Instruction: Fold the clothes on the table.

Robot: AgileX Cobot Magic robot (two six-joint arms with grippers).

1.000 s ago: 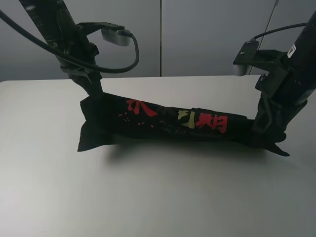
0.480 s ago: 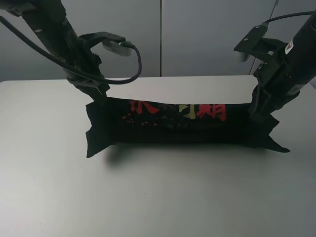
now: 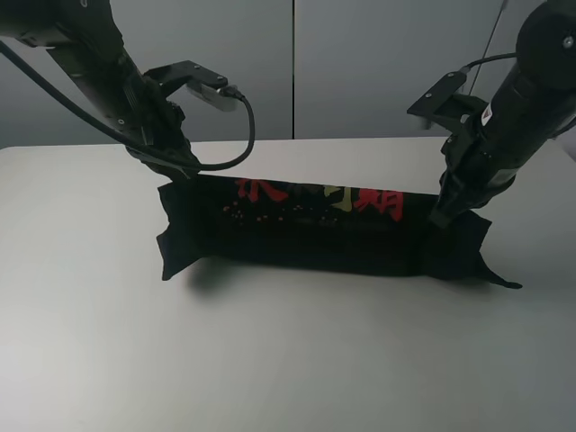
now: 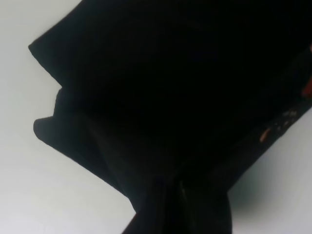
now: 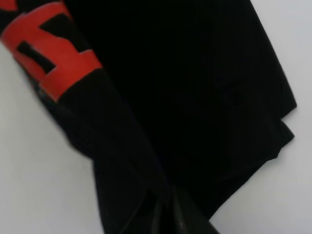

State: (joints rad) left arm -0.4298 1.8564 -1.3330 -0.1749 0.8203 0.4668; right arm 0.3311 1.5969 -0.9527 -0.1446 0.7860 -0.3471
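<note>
The clothes (image 3: pixel 315 234), a black T-shirt with red and yellow print, hang stretched between my two grippers above the white table (image 3: pixel 270 360); the lower edge and both ends trail on the tabletop. My left gripper (image 3: pixel 184 174) is shut on the shirt's upper left edge. Over at the upper right edge my right gripper (image 3: pixel 441 216) is shut on the fabric too. In the left wrist view black cloth (image 4: pixel 170 97) covers most of the picture and hides the fingers. The right wrist view shows cloth with a red print patch (image 5: pixel 48 48), pinched at the lower edge.
A grey panelled wall (image 3: pixel 360 63) stands behind the table. Black cables (image 3: pixel 486 58) loop off the left arm (image 3: pixel 238 135) and off the right arm. White tabletop spreads in front of the shirt and to both sides.
Both grippers have carried the shirt's top edge backward and a little inward. The cloth now hangs tauter, and the right arm has swung left.
</note>
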